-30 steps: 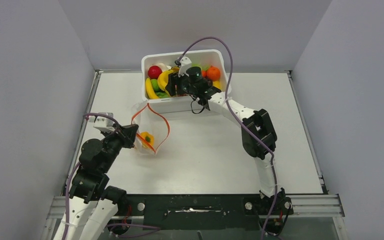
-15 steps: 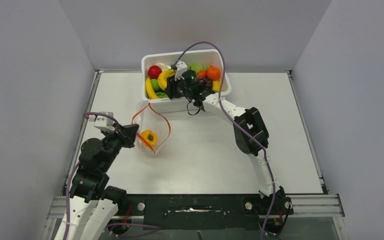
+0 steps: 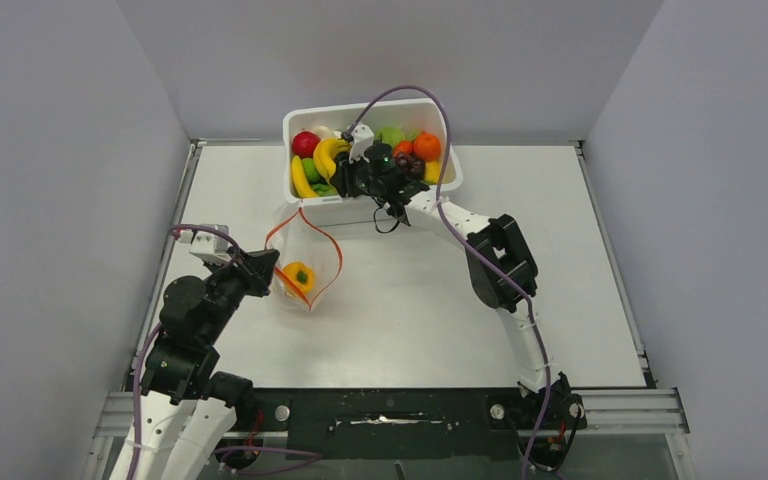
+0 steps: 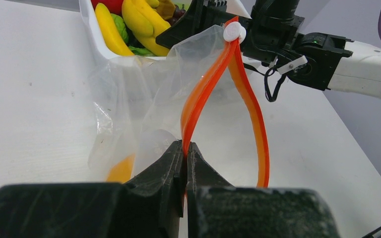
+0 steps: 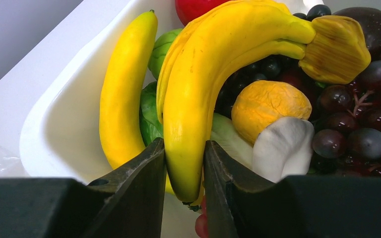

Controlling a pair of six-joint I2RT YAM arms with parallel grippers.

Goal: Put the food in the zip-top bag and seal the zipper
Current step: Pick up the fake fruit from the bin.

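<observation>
At the right gripper (image 5: 184, 148): closed on the lower tip of the banana bunch (image 5: 213, 64), one finger pressed to each side of it, inside the white tub (image 5: 59, 134). Around that bunch, a single banana (image 5: 124, 94) on the left, green pieces (image 5: 151, 119) behind, dark purple grapes (image 5: 367, 119) on the right. Outward from there, along the right arm (image 3: 505, 260): stretched far over the table (image 3: 440, 320), wrist dipped into the tub at the far edge, elbow raised over the middle-right, lower link slanting back to the base at the near edge. At the left gripper (image 4: 185, 148): pinched fully shut on the middle of the zipper's left side, holding up the zip-top bag (image 4: 129, 99) with the mouth spread in an open loop toward the tub. Inside the bag, low down, an orange-yellow pepper (image 3: 298, 275). At the far end of the zipper, a white slider (image 4: 234, 32), just in front of the tub wall and near the right wrist. Behind this gripper, the left arm (image 3: 195, 310): folded compactly on the left side, close to its base, wrist pointed at the bag.
</observation>
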